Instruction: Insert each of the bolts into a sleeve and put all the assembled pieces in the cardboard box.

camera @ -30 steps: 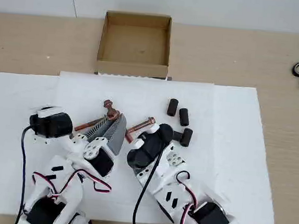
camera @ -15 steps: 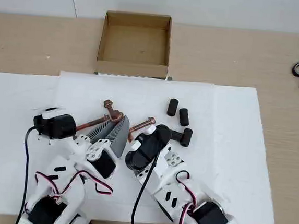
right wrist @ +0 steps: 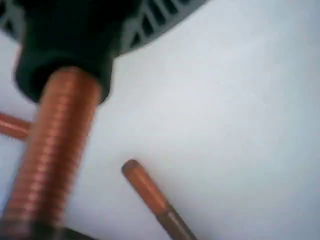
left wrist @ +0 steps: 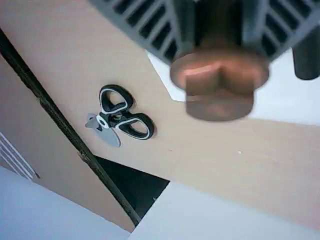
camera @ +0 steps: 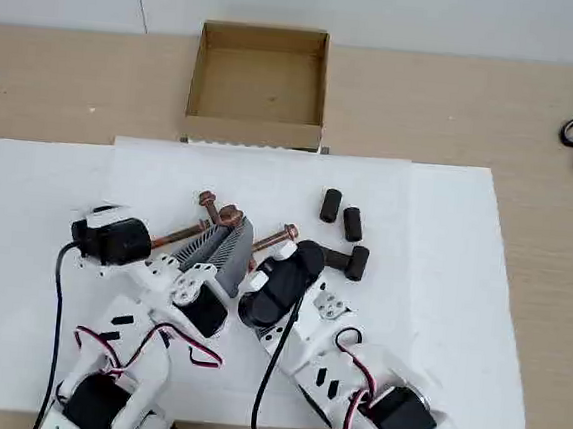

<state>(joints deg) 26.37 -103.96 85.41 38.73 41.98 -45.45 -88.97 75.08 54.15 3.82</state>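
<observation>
From above you see three bolts point(camera: 274, 239) and four loose sleeves point(camera: 352, 223) on the paper point(camera: 441, 288), with one cardboard box point(camera: 255, 129) beyond it. Your left gripper point(left wrist: 215, 25) clamps one bolt point(left wrist: 220, 82) just below its head. Your right gripper point(right wrist: 75, 20) pinches one sleeve point(right wrist: 65, 55) with a bolt's tip at its mouth; two more bolts lie nearby.

High view: bright, even light is falling from overhead. The white paper point(camera: 445, 238) is glowing without glare, the arms point(camera: 320, 353) are throwing only soft, pale shadows, and a thin dark shadow is lying along the 6 o'clock wall of the cardboard box point(camera: 254, 131).

Left wrist view: the bolt point(left wrist: 219, 85) at 1 o'clock is blurring close to the lens and catching a pale highlight. The scissors point(left wrist: 120, 117) at 9 o'clock are reading crisp, and a dark wedge point(left wrist: 132, 187) at 6 o'clock is lying unlit.

Right wrist view: the sleeve point(right wrist: 65, 45) at 11 o'clock is rendering as flat black blur. The threaded bolt point(right wrist: 52, 150) at 8 o'clock is smearing, and the loose bolt point(right wrist: 150, 192) at 6 o'clock is showing soft edges on evenly lit paper.
</observation>
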